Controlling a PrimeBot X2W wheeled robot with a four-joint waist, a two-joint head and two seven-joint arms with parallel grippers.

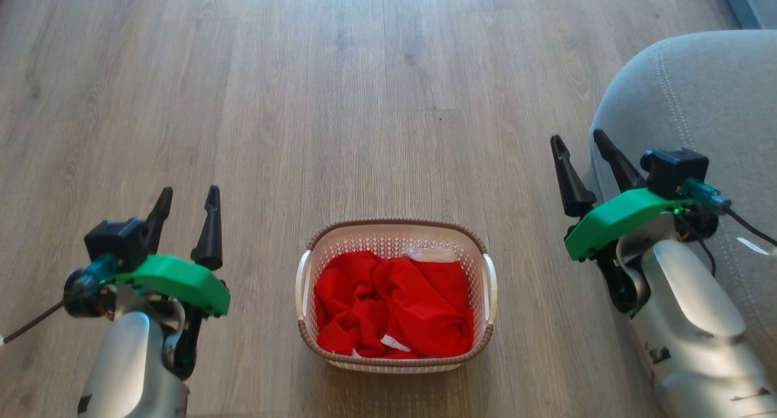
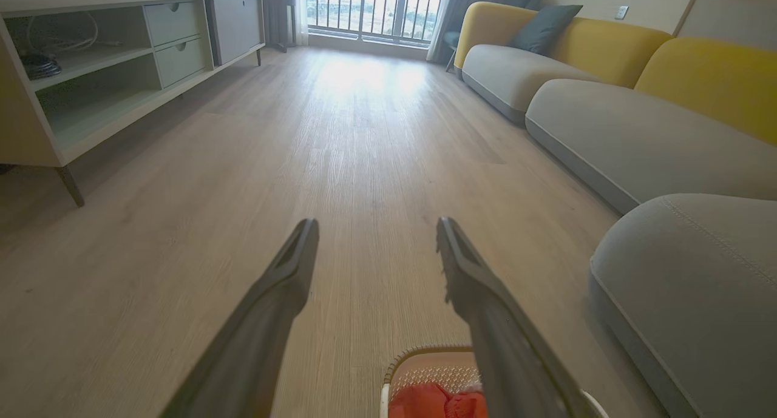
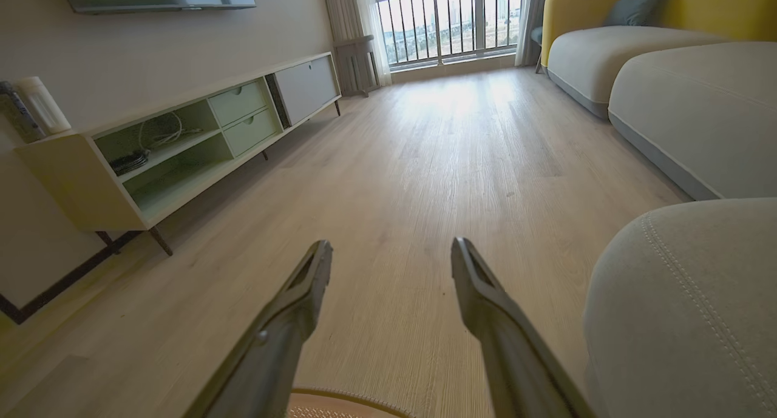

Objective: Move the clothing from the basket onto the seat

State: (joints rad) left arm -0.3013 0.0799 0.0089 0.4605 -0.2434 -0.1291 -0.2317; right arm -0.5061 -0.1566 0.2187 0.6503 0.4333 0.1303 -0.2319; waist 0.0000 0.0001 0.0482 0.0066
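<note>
- Both pincers stand wide with nothing between the fingers. My left gripper (image 1: 189, 190) and my right gripper (image 1: 576, 136) hang over the floor (image 1: 364, 102), one on either side of the basket (image 1: 394, 225) and apart from it.
- That basket stands on bare floor between my arms, with the seat (image 1: 698, 96) and its rounded corner off to my right. I judge this layout gives either arm a plain drop in and the right arm a short carry.
- All the clothing (image 1: 394, 303) lies crumpled in the basket. The red fabric fills it from wall to wall, with a white label by the near rim and a pale piece tucked at the far rim. Nothing is on the seat yet.
- My left arm sits low and close to me, fingers pointing forward.
- My right arm reaches further ahead, just beside the seat's edge, fingers leaning slightly to my left. I cannot tell whether it touches the seat.
- Both wrist views look along the floor, with the basket's rim at their bottom edge. I judge a wrist must pitch down before any grasp.
</note>
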